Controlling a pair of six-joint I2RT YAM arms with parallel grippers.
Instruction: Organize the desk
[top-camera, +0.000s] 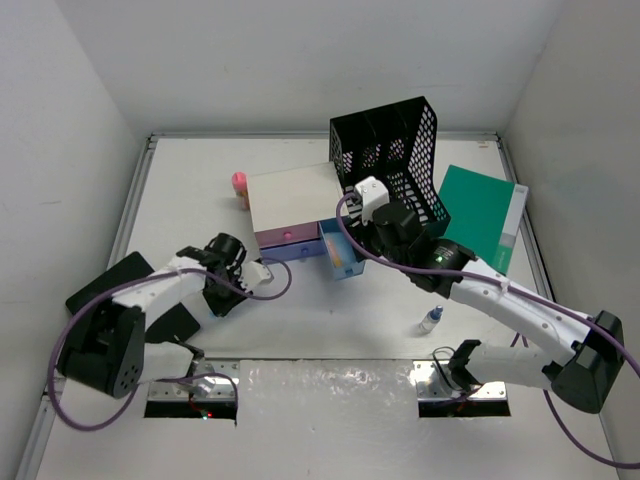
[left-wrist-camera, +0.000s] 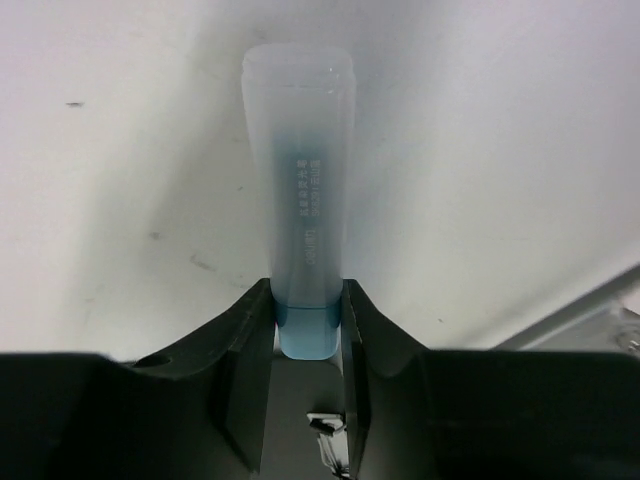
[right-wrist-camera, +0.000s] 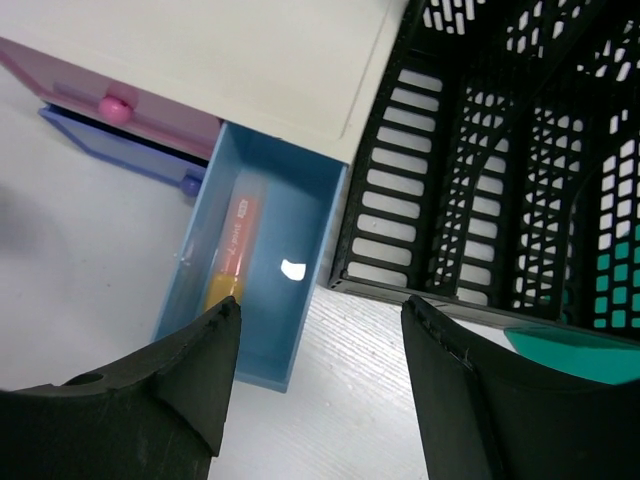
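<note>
White matte table (top-camera: 190, 190), rail-edged, carrying all items below; both arms are bolted at its near edge.

Item 1. Tube (left-wrist-camera: 300, 150): clear plastic, blue core, small print down its length. It is at the left of the table, near the drawer box. The left pincer (left-wrist-camera: 305, 300) is clamped on its blue end, with a finger pressed to each side. Whether the tube is lifted or lying on the surface cannot be told.

Item 2. Drawer box (top-camera: 290, 205): cream top, at mid-table. The pink drawer (right-wrist-camera: 120, 105) is pushed in. The blue drawer (right-wrist-camera: 290, 330) is pulled well out and holds an orange pen (right-wrist-camera: 235, 245) along its left wall.

Item 3. Right pincer (right-wrist-camera: 320, 330): fingers apart, holding nothing, hanging over the near corner of the blue drawer.

Item 4. Black mesh rack (top-camera: 395, 150): upright, just beside the drawer box, with a green folder (top-camera: 478, 215) to its right.

Item 5. Loose pieces: a small bottle (top-camera: 431, 320) near the right arm and a pink object (top-camera: 240, 187) to the left of the box.

Step in hand, by judgement: pick-up of the tube, grip just made.

Next move, by judgement: lift clear, carry right to the blue drawer, and line the tube up lengthwise beside the pen before release. The right arm probably stays at the drawer meanwhile. The drawer can then be shut.
</note>
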